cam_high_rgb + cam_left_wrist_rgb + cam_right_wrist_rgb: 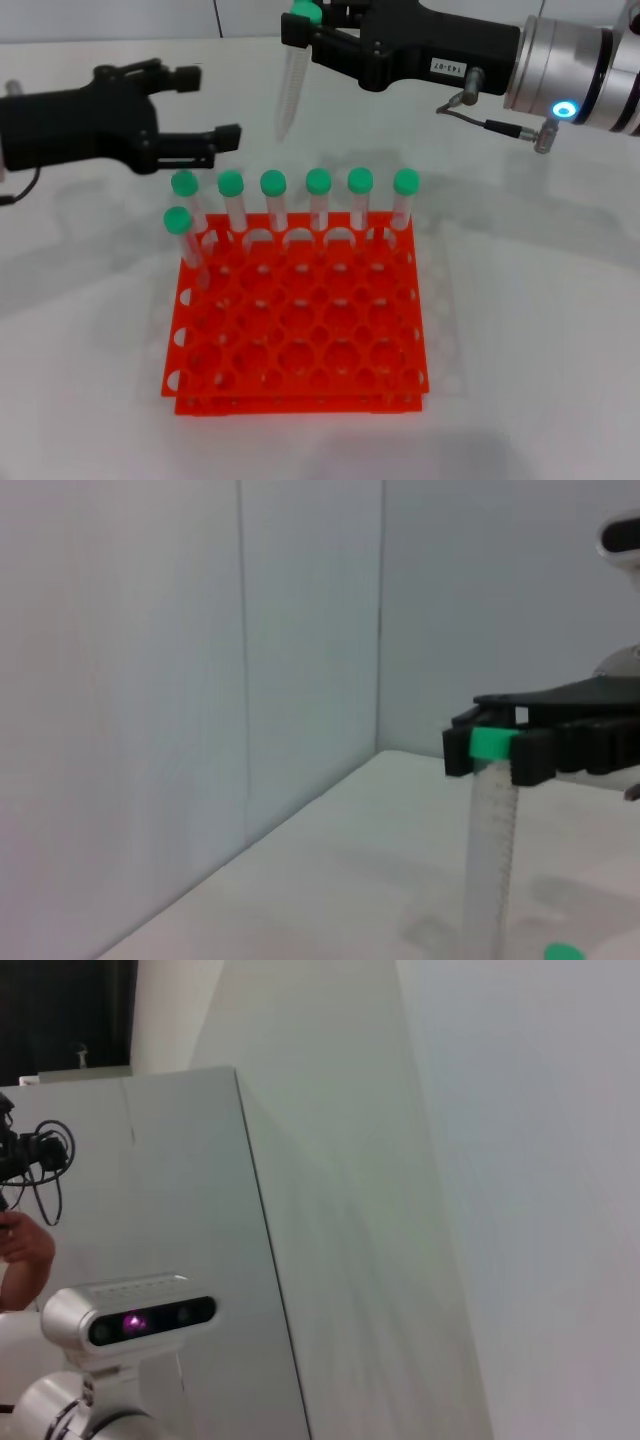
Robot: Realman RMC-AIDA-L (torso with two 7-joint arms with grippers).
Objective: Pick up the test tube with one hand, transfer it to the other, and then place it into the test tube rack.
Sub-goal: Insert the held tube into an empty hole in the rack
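My right gripper (pixel 304 30), black with a white label on a silver arm, is shut on the green cap of the test tube (pixel 289 90). It holds the tube hanging tip-down, high above the table behind the orange-red test tube rack (pixel 300 340). My left gripper (pixel 208 107), on the all-black arm, is open and empty to the left of the tube, apart from it. The left wrist view shows the right gripper (pixel 497 748) clamped on the cap, with the tube (pixel 492 850) hanging below.
Several green-capped tubes (pixel 317 200) stand in the rack's back row, and one (pixel 180 235) stands in the second row at the left. The other holes are open. The right wrist view shows a wall and my left wrist camera (pixel 130 1320).
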